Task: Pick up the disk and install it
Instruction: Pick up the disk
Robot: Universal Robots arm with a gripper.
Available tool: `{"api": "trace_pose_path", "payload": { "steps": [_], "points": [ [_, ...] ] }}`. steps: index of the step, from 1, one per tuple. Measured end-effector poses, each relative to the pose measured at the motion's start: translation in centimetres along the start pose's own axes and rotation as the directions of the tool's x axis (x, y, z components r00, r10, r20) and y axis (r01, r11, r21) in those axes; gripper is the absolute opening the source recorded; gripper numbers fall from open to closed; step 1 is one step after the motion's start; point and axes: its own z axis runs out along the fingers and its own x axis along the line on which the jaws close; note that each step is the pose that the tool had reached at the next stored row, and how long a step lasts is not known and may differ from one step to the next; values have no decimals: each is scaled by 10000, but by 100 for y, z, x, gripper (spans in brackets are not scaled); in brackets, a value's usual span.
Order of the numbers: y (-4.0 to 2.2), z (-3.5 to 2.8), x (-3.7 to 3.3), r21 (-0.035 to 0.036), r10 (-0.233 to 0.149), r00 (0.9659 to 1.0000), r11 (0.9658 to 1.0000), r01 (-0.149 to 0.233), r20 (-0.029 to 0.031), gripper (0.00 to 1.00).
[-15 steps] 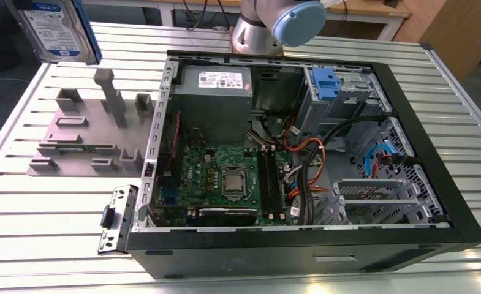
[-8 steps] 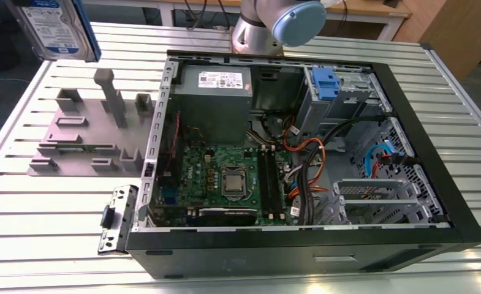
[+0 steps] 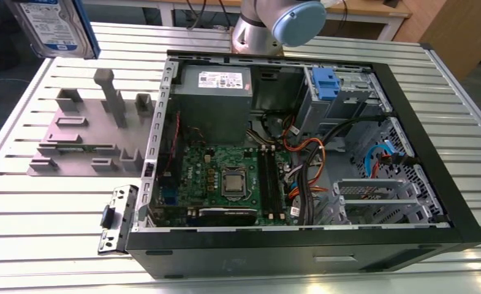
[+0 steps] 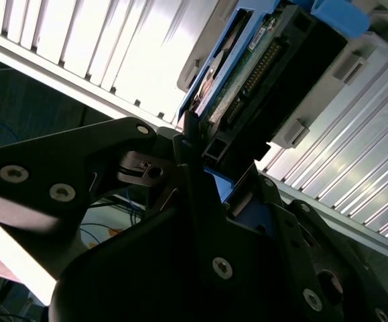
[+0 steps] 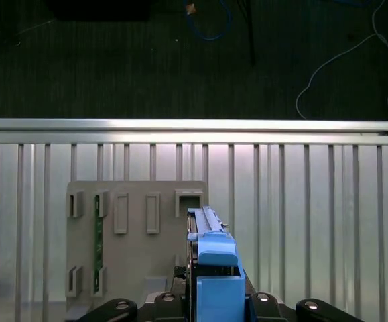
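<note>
The disk (image 3: 56, 24), silver with a white-and-blue label and a blue bracket, hangs upright in the air at the far left of the exterior view, above the slatted table's back corner. In the first wrist view the disk (image 5: 210, 265) stands edge-on, its blue bracket towards the camera, above the grey fixture plate (image 5: 137, 228). The second wrist view shows its green circuit side and blue frame (image 4: 254, 74). My gripper (image 4: 204, 157) is shut on the disk, its dark fingers clamped on the disk's upper end.
The open computer case (image 3: 436, 153) lies on the table with the motherboard (image 3: 223, 177), a grey power-supply box (image 3: 215, 92) and a drive cage with a blue latch (image 3: 326, 82). The grey fixture plate (image 3: 76, 135) and a loose metal bracket (image 3: 116, 217) lie at its left. The arm's base (image 3: 269, 27) stands behind.
</note>
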Motion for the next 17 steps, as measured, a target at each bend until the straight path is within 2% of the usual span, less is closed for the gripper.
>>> {"api": "trace_pose_path", "payload": {
  "steps": [17],
  "points": [
    [2, -144, -7, -1, 0, 10000, 10000, 0, 12, 36]
  ]
}}
